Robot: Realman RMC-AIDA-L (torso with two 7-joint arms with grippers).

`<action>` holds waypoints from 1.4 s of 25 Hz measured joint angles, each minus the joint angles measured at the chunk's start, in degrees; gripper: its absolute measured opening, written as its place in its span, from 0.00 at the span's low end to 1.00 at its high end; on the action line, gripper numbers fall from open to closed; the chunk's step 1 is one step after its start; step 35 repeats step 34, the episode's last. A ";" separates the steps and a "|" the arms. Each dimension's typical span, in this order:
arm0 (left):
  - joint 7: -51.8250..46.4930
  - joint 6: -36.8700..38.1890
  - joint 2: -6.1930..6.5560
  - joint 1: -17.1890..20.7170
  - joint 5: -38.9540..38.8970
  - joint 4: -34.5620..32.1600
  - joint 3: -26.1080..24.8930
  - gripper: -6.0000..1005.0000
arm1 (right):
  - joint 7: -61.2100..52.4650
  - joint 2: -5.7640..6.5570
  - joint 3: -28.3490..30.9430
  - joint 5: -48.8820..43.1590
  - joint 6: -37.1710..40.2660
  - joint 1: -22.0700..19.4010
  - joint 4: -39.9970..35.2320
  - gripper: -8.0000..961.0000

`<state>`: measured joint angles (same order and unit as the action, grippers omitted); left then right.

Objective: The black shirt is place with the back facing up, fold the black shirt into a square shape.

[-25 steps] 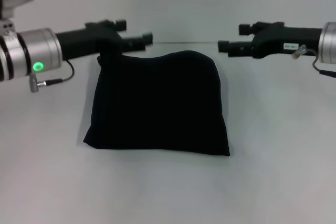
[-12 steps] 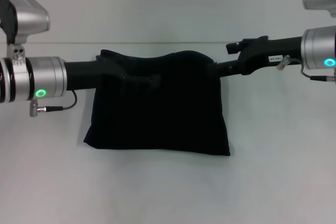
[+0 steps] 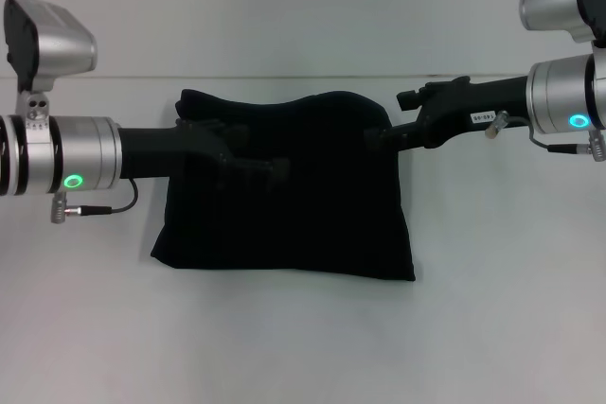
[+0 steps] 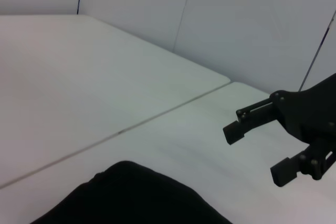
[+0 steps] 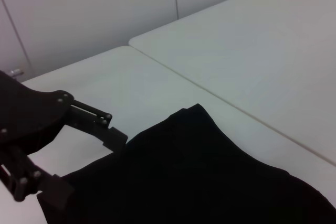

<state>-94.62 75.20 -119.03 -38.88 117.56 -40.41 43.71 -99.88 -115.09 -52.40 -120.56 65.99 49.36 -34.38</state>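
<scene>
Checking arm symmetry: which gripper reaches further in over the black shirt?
The left gripper. In the head view it lies well over the black shirt, near its middle; the right gripper only reaches the shirt's far right corner.

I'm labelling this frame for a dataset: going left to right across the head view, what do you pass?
Left arm's silver wrist with green light → left gripper, over the black shirt → black shirt → right gripper, at the shirt's far right corner → right arm's silver wrist with blue light.
</scene>
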 joint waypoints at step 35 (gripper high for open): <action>-0.96 -0.13 -0.12 0.40 1.27 0.21 0.03 0.95 | -0.54 -1.22 -1.66 -0.12 -1.55 -0.42 0.28 0.98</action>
